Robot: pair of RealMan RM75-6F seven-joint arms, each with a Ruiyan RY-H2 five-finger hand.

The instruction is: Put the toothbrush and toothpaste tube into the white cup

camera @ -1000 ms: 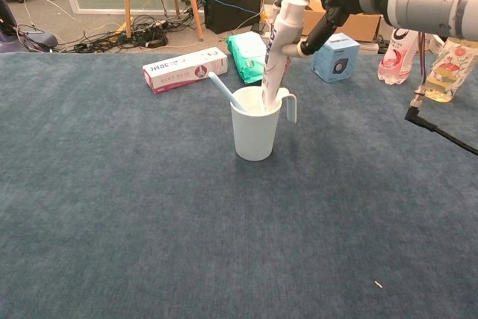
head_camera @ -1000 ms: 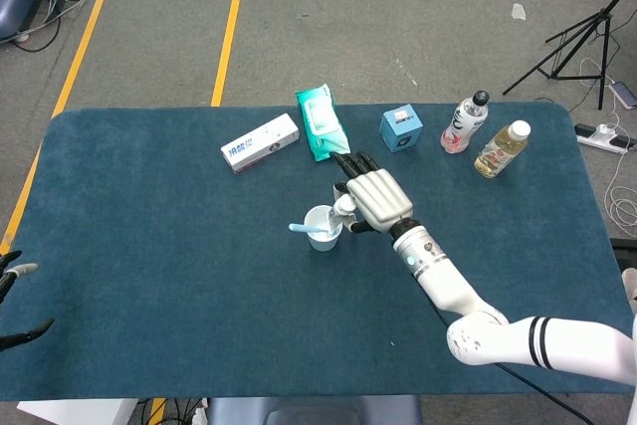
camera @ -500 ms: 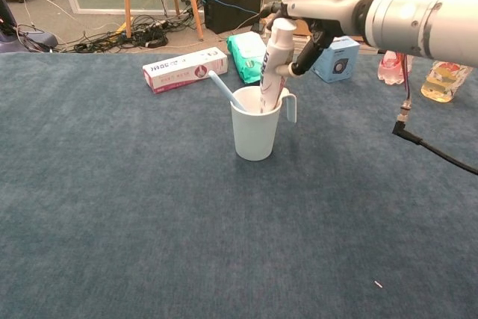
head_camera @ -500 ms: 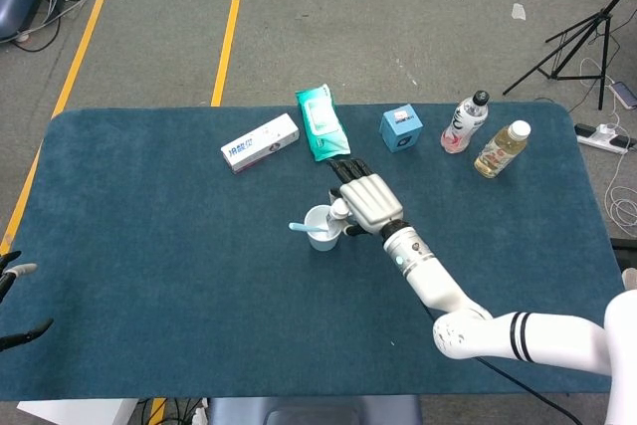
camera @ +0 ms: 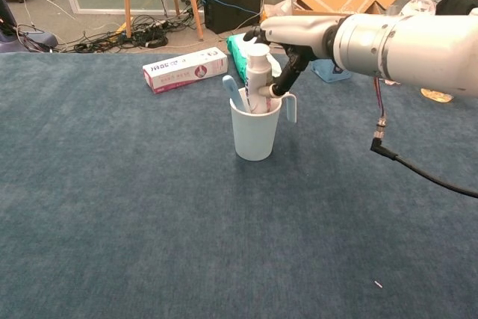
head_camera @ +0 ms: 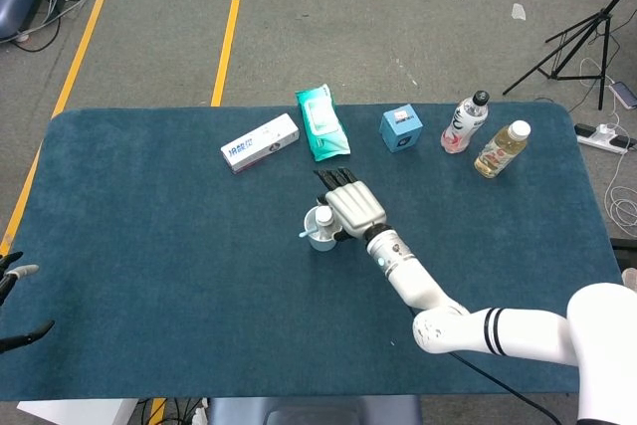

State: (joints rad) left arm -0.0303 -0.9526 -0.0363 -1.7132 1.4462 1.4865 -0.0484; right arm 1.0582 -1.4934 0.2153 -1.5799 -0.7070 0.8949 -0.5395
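Right hand (camera: 287, 54): fingers closed around toothpaste tube (camera: 258, 78), which stands upright, cap up, inside white cup (camera: 255, 132). Toothbrush (camera: 232, 93): in same cup, handle up, leaning left. Cup: mid blue tabletop (camera: 112, 207). Left hand (head_camera: 18, 296): at tabletop's left edge, fingers spread, holding nothing.

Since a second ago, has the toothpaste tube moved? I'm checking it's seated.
Yes. The tube has sunk deeper into the cup and stands more upright; less shows above the rim. The right hand still holds it.
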